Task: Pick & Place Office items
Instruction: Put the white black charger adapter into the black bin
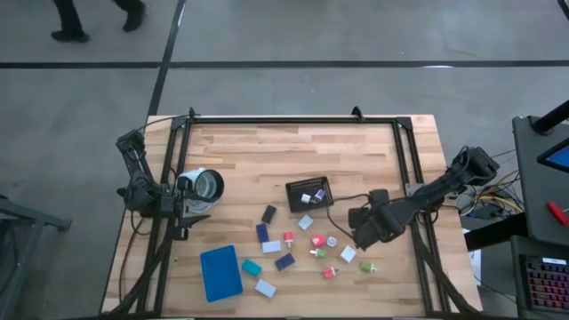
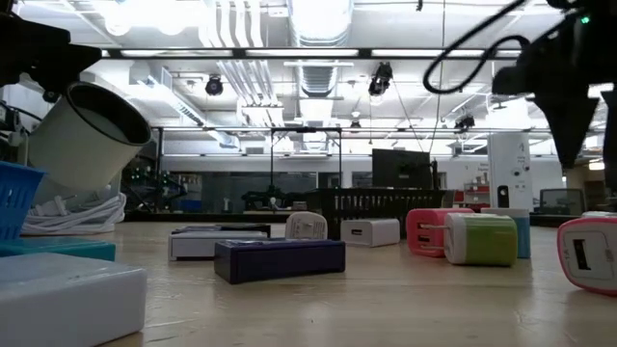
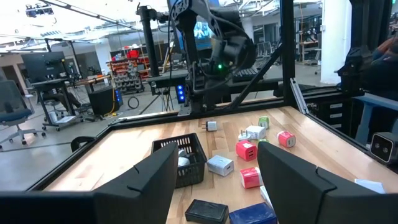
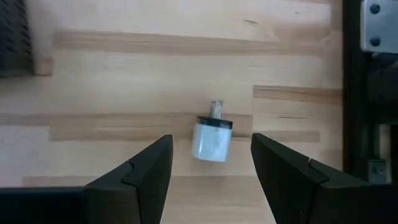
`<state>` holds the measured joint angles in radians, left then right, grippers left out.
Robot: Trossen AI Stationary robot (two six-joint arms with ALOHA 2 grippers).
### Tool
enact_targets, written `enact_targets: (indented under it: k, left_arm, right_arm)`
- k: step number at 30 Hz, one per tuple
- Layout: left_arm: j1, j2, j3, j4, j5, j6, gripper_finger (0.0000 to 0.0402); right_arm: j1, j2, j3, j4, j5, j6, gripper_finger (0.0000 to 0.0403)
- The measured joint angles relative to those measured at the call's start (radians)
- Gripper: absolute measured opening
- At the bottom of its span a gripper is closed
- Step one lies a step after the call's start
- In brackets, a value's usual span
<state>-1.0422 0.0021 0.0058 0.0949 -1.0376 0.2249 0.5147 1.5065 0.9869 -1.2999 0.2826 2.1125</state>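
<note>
Office items lie scattered over the front half of your wooden table [image 1: 267, 156]; a few already sit in the black mesh basket [image 1: 308, 193] near the middle.

Right gripper [image 1: 363, 233]: hangs low over the right part of the scatter. Its wrist view shows the jaws parted, with a small white plug [image 4: 212, 137] lying on the wood between the two fingers [image 4: 138, 176]. The fingers touch nothing and hold nothing; bare wood shows on both sides of the plug.

Left gripper [image 1: 182, 213]: parked at the left edge of the table, jaws part open and empty, pointing across the table toward the basket.

Around the right gripper you have a pink plug [image 1: 317, 241], a green plug [image 1: 367, 266] and a red plug [image 1: 330, 272], all close together but apart from one another. A navy block [image 1: 284, 261], a teal block [image 1: 252, 267] and a white block [image 1: 265, 287] lie further left. Blue tray [image 1: 220, 272] sits at the front left. A white cup-like lamp head [image 1: 204, 186] stands beside the left arm. Nothing lies between the open fingers and the white plug.
</note>
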Motion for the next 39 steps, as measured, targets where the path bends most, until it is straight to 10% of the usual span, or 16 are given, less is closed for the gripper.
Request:
enact_targets:
  k: [39]
  left_arm:
    - [0.0, 0.0, 0.0, 0.0, 0.0, 0.0, 0.0225]
  right_arm:
    - [0.004, 0.0, -0.32, 0.405, -0.004, 0.035, 0.0195]
